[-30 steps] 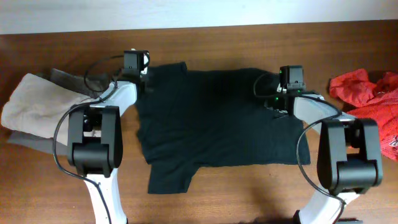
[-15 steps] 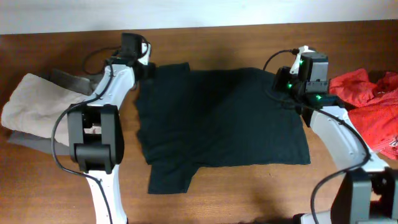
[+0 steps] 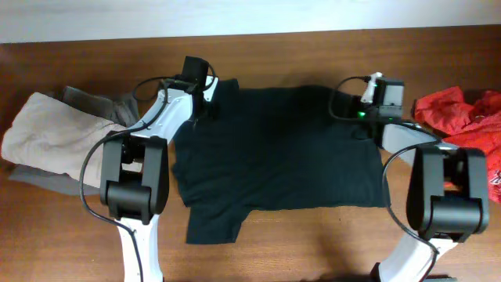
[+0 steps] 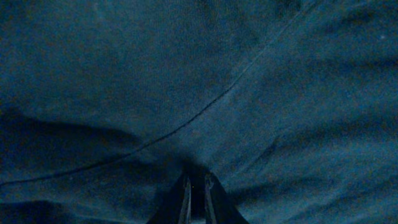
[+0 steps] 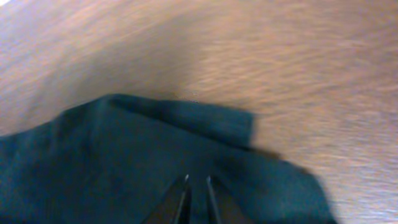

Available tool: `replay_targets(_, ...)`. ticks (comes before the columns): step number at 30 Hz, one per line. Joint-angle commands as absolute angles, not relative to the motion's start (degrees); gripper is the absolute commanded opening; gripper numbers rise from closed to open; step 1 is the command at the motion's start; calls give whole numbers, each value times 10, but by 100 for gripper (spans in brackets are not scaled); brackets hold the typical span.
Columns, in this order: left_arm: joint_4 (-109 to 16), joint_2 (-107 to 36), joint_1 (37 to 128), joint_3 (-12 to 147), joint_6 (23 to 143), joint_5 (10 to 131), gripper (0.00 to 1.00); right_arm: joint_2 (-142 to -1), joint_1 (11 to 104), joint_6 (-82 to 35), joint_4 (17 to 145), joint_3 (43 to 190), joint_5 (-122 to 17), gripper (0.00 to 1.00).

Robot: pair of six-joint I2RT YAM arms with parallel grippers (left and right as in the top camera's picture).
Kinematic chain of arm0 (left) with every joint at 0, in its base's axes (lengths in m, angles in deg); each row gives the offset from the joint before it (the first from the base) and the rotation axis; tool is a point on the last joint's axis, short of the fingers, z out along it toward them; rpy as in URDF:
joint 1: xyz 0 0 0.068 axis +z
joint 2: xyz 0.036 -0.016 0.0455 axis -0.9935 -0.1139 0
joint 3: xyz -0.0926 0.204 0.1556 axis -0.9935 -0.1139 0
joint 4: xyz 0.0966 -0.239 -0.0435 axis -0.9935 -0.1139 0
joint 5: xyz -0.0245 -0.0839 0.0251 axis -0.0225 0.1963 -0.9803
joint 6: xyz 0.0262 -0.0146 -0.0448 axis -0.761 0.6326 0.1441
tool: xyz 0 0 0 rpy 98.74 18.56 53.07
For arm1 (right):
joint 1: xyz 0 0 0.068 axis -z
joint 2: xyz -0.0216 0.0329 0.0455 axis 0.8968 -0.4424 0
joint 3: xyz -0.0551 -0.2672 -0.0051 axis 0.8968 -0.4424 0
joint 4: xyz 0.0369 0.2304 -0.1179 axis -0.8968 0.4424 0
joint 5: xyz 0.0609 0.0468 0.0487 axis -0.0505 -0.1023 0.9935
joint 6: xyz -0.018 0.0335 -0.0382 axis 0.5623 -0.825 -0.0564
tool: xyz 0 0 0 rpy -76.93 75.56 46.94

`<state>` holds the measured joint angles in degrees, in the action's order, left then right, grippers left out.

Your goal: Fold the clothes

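The left gripper [image 4: 195, 180] sits at the far-left corner of the black T-shirt [image 3: 282, 149], by the sleeve, its tips pinching puckered cloth; the shirt lies flat, long axis running left to right, its body spreading toward the robot from both grippers; the right gripper [image 5: 196, 180] is over the far-right hem corner, tips nearly together; whether they hold cloth I cannot tell.

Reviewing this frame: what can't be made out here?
Overhead: wrist housings hide the fingers of the left gripper and right gripper.
Right wrist: blurred, so whether the right gripper pinches the black T-shirt is unclear.
Overhead: red garment cut off by the right edge.
Overhead: grey garment mostly under the beige garment.
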<state>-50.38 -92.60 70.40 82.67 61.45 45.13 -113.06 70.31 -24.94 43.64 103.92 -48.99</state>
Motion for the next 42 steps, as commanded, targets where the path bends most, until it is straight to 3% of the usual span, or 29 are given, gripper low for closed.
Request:
replay_targets(1, -518, -947, 708, 773, 616, 451, 9, -1131, 751, -257, 471, 1079, -394, 19)
replay_targets(10, -518, -947, 705, 765, 616, 451, 9, -1133, 788, -271, 599, 1163, -347, 29)
replay_targets(20, -502, -947, 703, 765, 616, 451, 9, -1183, 787, -291, 558, 1167, -301, 33)
replay_targets(27, -501, -942, 695, 783, 583, 442, 18, -1223, 779, -301, 523, 1167, -299, 47)
replay_targets(39, -586, -830, 689, 856, 586, 440, 22, -1253, 755, -304, 485, 1167, -314, 46)
replay_targets(42, -612, -823, 688, 856, 586, 438, 22, -1253, 754, -304, 488, 1167, -323, 30)
